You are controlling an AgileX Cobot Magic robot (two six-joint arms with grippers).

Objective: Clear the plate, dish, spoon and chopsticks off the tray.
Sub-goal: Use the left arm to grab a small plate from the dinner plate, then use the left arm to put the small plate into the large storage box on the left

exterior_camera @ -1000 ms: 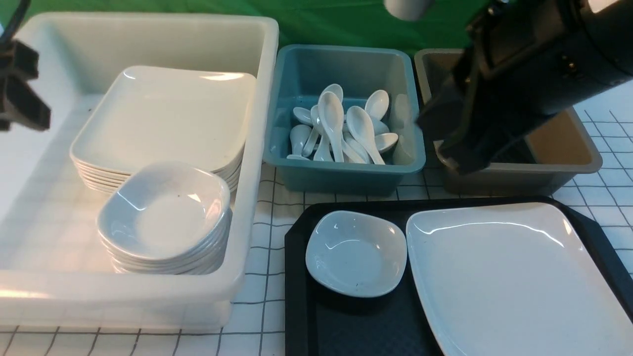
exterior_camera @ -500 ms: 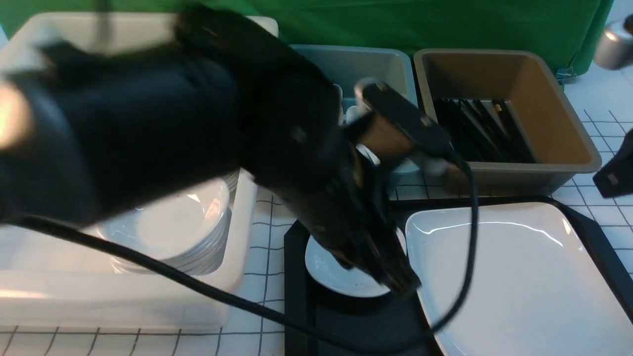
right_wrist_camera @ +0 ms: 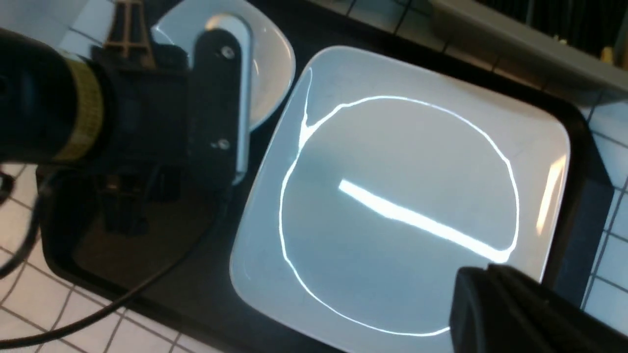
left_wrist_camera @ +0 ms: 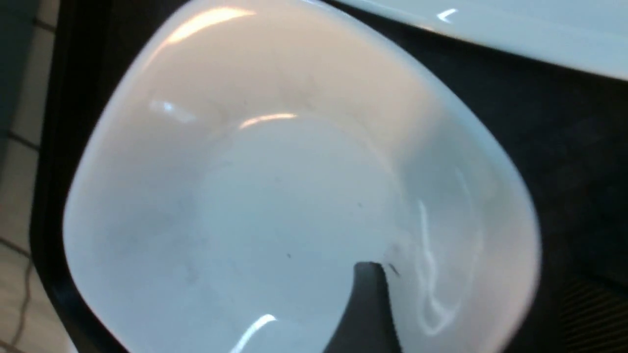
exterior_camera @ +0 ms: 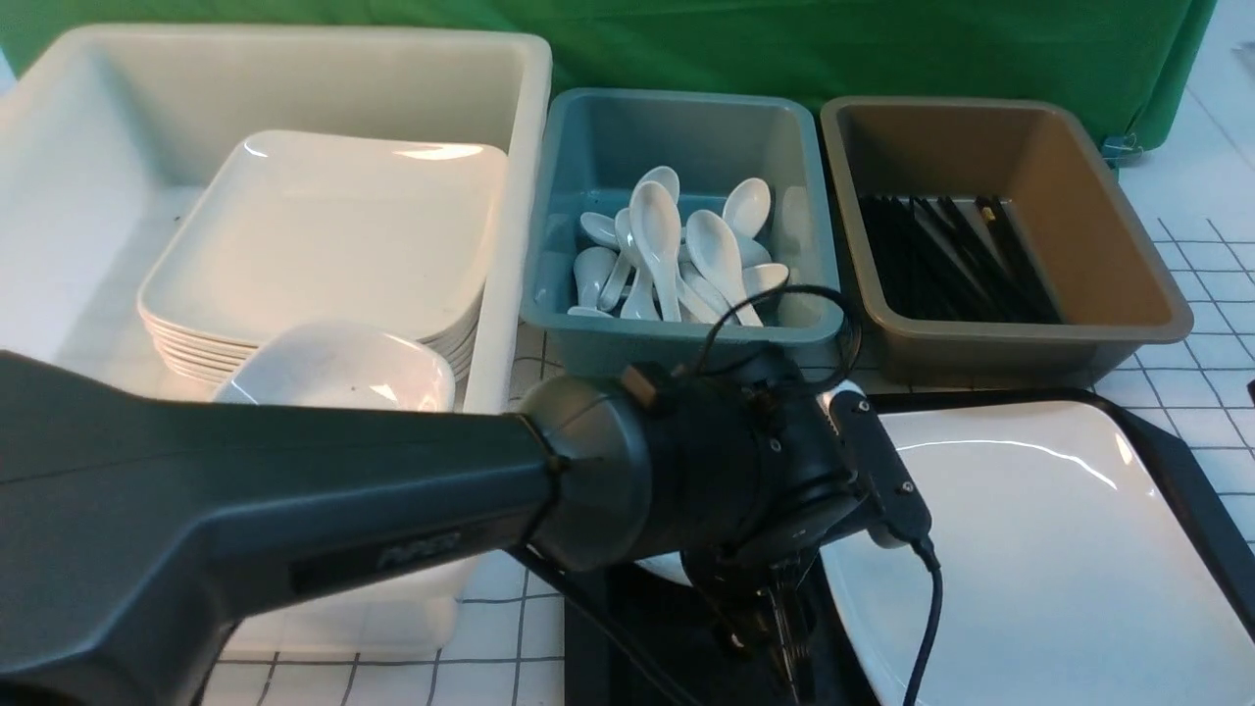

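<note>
Two white pieces of tableware on one black tray (exterior_camera: pixel 1167 461), set on a surface (exterior_camera: pixel 1216 382) with a white, dark-lined grid.

Item: plate (exterior_camera: pixel 1029 559), large, glossy, rounded corners; lying flat on the tray.

Item: dish (left_wrist_camera: pixel 294 220), small, rounded-square, with a few dark specks inside; on the tray just beside the plate, largely hidden in the front view by the left arm (exterior_camera: pixel 392 510).

Item: left end effector (left_wrist_camera: pixel 483 311), at the dish, its fingers spread apart, one reaching over the dish's inside and the other beyond its rim; whether either touches is unclear.

Item: right end effector (right_wrist_camera: pixel 495 274), fingers pressed together, nothing between them, above the plate.

Container: teal bin (exterior_camera: pixel 677 118), beyond the tray, holding a jumble of white spoons (exterior_camera: pixel 655 226).

Container: brown bin (exterior_camera: pixel 1010 338), right of the teal one, holding black chopsticks (exterior_camera: pixel 966 260). Which spoon or chopsticks are the task's own cannot be told.

Container: large white bin (exterior_camera: pixel 294 49), at the left, holding one stack of plates (exterior_camera: pixel 324 235) and, nearer the camera, white dishware (exterior_camera: pixel 338 368), partly covered by the left arm.

Backdrop: green cloth (exterior_camera: pixel 686 49), behind the bins.
</note>
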